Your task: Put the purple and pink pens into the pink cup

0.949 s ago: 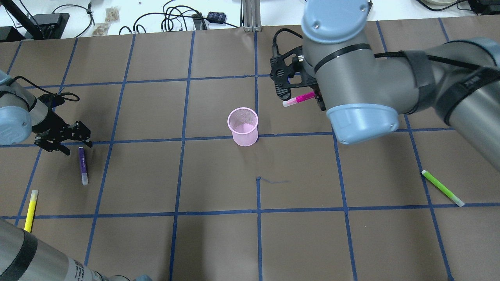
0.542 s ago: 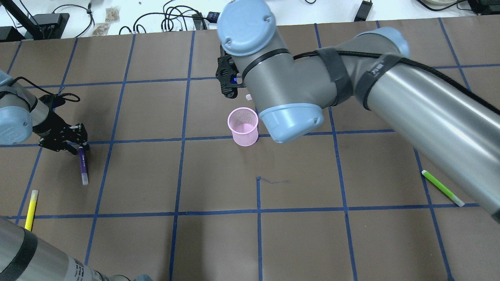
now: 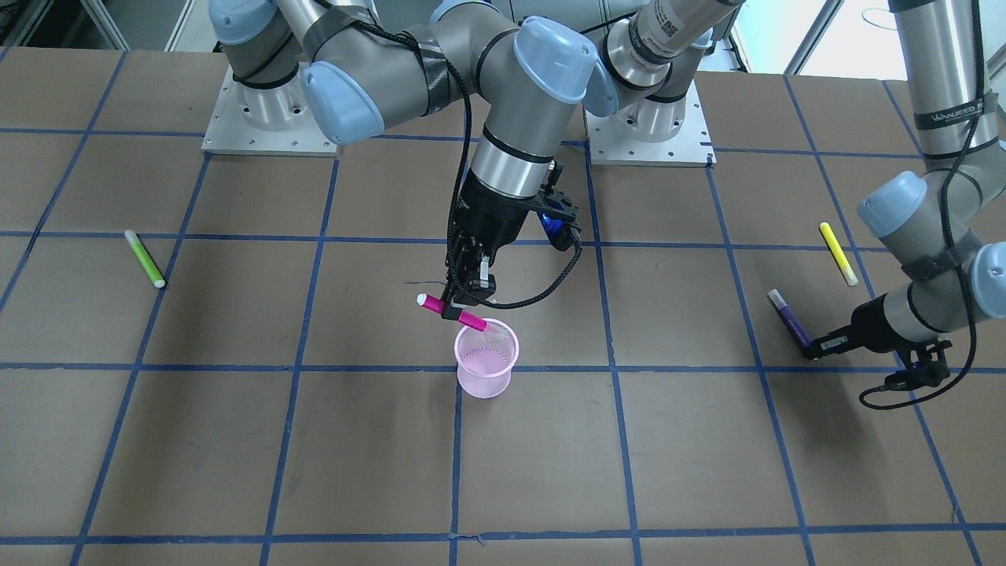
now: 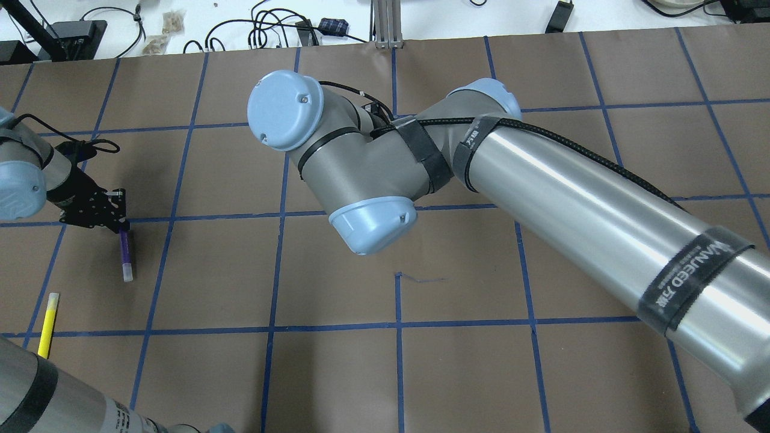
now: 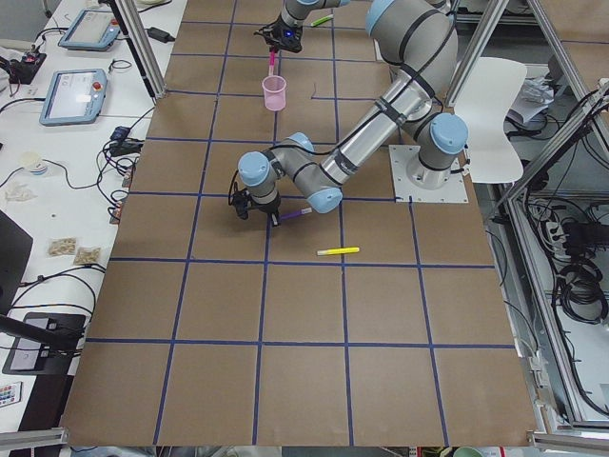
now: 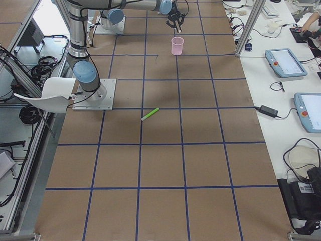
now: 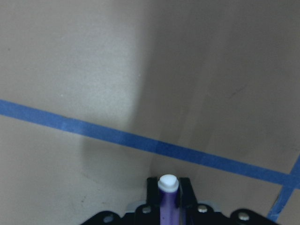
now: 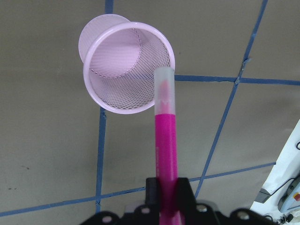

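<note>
The pink mesh cup stands upright mid-table; the right arm hides it in the overhead view. My right gripper is shut on the pink pen and holds it tilted just above the cup's rim on the robot's side. In the right wrist view the pen has its clear cap over the rim of the cup. My left gripper is shut on one end of the purple pen, low at the table. The left wrist view shows the pen between the fingers.
A yellow pen lies near the purple pen on the robot's left side. A green pen lies on the robot's right side. The right arm stretches across the middle of the table. Cables lie beyond the far edge.
The right arm has swung toward the cup with the pink pen and now covers the cup in the overhead view. The left gripper has closed on the purple pen's end.
</note>
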You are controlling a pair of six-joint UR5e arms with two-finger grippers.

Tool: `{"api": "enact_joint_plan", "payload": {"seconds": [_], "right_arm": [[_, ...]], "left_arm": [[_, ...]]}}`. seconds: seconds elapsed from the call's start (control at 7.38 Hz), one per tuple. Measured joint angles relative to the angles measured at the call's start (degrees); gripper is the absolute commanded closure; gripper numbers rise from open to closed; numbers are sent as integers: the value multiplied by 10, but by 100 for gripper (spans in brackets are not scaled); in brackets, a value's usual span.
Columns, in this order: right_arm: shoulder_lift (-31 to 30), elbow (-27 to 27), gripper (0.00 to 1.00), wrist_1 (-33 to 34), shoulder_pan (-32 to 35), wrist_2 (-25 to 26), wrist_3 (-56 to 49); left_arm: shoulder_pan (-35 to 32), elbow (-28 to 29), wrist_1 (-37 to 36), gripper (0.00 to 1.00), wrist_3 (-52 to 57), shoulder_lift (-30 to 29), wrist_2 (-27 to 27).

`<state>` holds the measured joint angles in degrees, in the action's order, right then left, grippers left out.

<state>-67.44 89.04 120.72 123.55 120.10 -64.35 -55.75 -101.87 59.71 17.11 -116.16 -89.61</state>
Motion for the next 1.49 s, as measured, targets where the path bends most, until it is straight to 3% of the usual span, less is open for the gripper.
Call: {"api": "enact_joint_plan", "payload": {"seconds": [0.14, 0.27, 0.41, 0.54, 0.81, 1.22, 1.49], "right_arm": [[6, 2, 99, 0, 3, 3, 7], [9, 5, 73, -1, 4, 5, 10], [10, 9, 29, -1, 4, 6, 12], [11, 13, 0, 0, 5, 5, 12], [11, 17, 0, 1, 4, 3, 12], [-3, 11, 0, -2, -11, 0, 6], [-49, 12, 0, -20, -61, -30, 0]], "left_arm": [[-5, 16, 4, 100, 0, 5, -3], [-17, 34, 6, 100, -1, 12, -3], [-38, 47, 5, 100, -5, 22, 0], [-67, 57, 3, 100, -18, 33, 1], [-120, 70, 0, 100, -66, 51, 0], [-149, 74, -1, 100, -103, 69, 2], [-171, 77, -4, 100, -131, 80, 7]]}}
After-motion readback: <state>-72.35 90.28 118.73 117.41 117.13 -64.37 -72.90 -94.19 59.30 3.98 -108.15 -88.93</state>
